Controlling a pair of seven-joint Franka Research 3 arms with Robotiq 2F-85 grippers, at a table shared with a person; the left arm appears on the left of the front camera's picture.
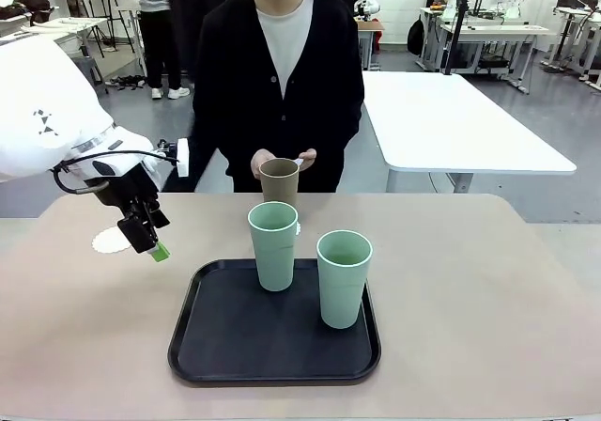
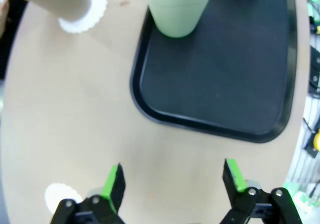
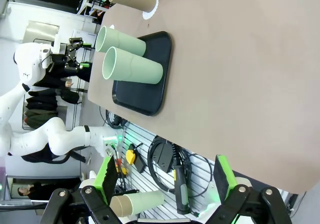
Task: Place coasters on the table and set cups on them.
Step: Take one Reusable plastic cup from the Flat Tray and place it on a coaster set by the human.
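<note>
Over the left side of the table (image 1: 470, 299) hangs my left gripper (image 1: 152, 241), open and empty, with a white scalloped coaster (image 1: 108, 242) lying flat just beside it. In the left wrist view that coaster (image 2: 57, 196) lies left of the open left gripper (image 2: 172, 179). The tan cup (image 1: 279, 180) stands on a second coaster (image 2: 94, 6) at the far edge, with the person's hands (image 1: 263, 163) right behind it. Two mint cups (image 1: 273, 245) (image 1: 344, 277) stand on the black tray (image 1: 235, 346). Off the table's edge, my right gripper (image 3: 165, 179) is open and empty.
The person stands at the far side and holds a small white thing (image 1: 302, 161) at the fingertips. A white table (image 1: 451, 120) stands behind on the right. Cables and a paper cup (image 3: 137, 204) lie below the table edge near my right gripper.
</note>
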